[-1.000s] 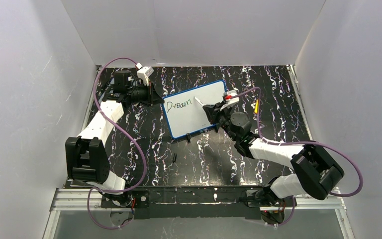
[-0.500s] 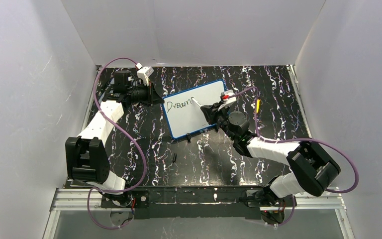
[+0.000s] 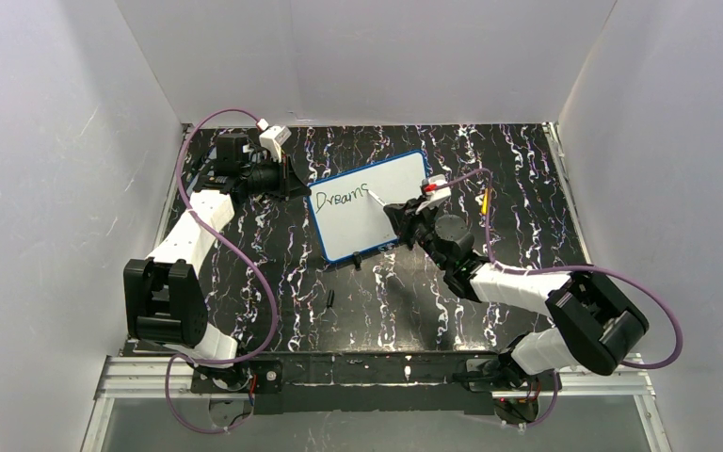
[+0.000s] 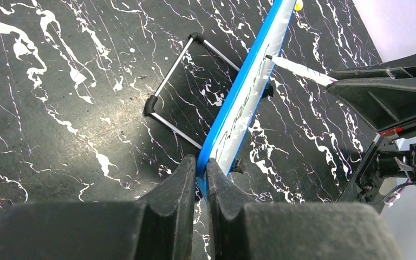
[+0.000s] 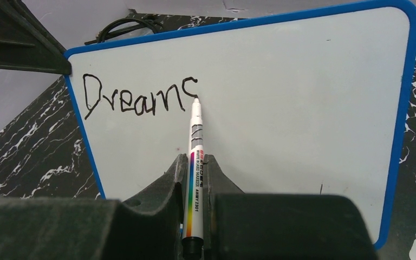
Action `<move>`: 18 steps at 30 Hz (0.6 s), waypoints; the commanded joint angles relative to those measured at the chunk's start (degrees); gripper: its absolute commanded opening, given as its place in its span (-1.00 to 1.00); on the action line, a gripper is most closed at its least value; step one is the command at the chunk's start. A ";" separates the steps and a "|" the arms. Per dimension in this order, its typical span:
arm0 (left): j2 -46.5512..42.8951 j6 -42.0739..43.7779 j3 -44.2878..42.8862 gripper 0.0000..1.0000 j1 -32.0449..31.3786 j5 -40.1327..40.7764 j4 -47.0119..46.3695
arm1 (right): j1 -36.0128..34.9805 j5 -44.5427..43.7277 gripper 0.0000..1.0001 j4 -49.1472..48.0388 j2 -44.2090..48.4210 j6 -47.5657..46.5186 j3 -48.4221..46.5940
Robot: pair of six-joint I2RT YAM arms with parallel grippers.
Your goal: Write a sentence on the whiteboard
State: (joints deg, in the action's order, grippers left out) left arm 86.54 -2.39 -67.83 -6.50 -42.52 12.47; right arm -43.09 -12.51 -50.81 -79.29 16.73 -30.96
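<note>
Grip first: your left hand (image 4: 197, 176) is pinched shut on the blue rim of the whiteboard (image 4: 249, 92), steadying it upright on its wire stand (image 4: 150, 105) on the table (image 4: 59, 108). The sentence (image 5: 135, 97) so far reads "Dreams", high on the board's left. Your right hand (image 5: 194, 162) is clamped on the marker (image 5: 195, 141), whose long axis points straight at the board, tip just below the final "s". Bare white lies right of the tip, so the next word likely runs that way.
</note>
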 commanded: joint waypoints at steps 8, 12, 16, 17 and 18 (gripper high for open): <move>-2.25 -0.24 -0.14 -1.00 -0.28 -1.86 0.45 | 0.30 -0.11 -0.97 -0.02 1.08 0.29 1.52; -2.30 -0.24 -0.13 -1.00 -0.27 -1.86 0.45 | 0.20 0.33 -0.97 -0.43 1.28 0.84 2.59; -2.19 -0.24 -0.19 -1.00 -0.27 -1.93 0.45 | 0.03 0.83 -0.97 -0.73 1.39 1.12 3.00; -2.25 -0.24 -0.15 -1.00 -0.27 -1.91 0.45 | 0.08 1.12 -0.97 -0.82 1.19 1.18 2.75; -2.23 -0.27 -0.14 -1.00 -0.31 -1.92 0.45 | 0.03 1.57 -0.97 -1.04 0.89 1.20 2.41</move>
State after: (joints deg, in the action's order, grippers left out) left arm 86.54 -2.39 -67.83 -6.50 -42.50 12.47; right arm -43.13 -11.53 -51.07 -78.78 17.85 -28.34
